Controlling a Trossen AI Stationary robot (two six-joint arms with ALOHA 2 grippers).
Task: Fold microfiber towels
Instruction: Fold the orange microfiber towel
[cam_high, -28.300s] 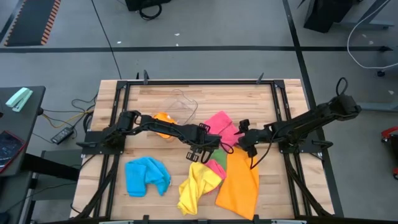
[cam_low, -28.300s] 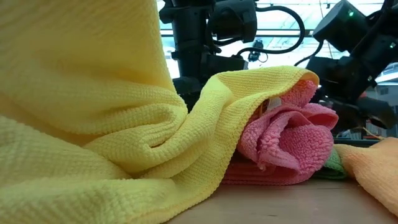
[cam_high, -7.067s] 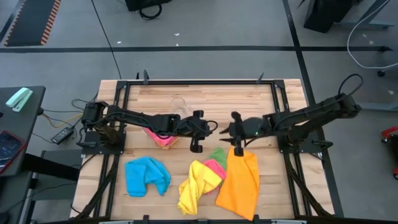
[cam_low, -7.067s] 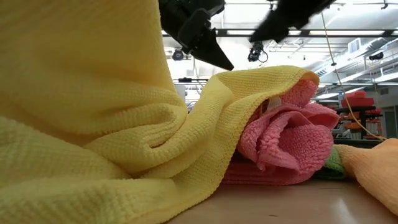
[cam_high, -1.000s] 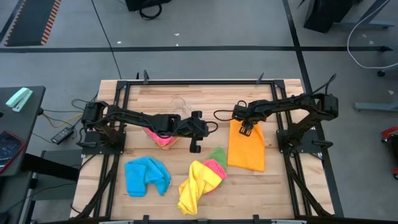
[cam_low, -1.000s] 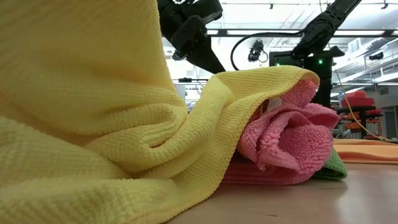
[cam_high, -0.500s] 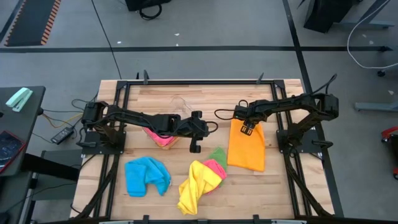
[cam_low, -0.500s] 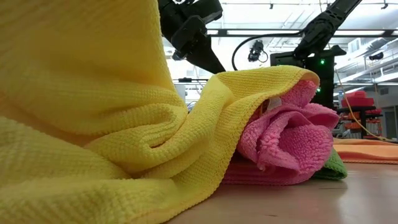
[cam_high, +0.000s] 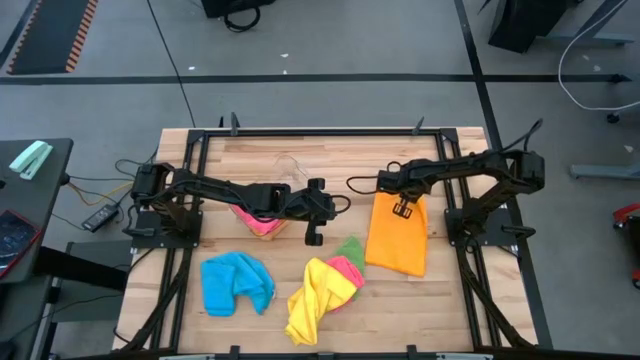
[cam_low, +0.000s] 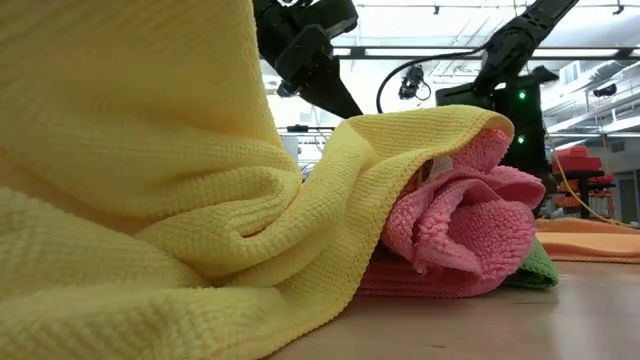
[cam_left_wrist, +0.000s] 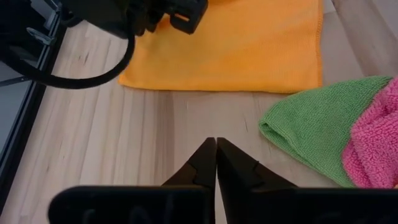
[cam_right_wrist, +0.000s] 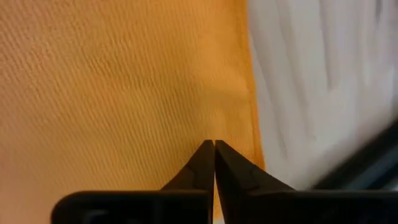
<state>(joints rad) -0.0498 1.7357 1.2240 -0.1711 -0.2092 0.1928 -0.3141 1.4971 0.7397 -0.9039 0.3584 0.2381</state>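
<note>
Right now the right gripper (cam_high: 404, 209), fingers pinched together, sits over the far edge of the orange towel (cam_high: 397, 240), whose long axis runs away from it toward the table's near side; the left gripper (cam_high: 311, 236), also closed and empty-handed, hangs beside that towel, farther off.

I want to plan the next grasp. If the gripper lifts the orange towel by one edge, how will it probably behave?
The orange towel lies flat as thin cloth, so it would probably hang limp and unfold. It looks light, judging by its thinness. Its woven texture suggests that the right gripper would not slip easily.
</note>
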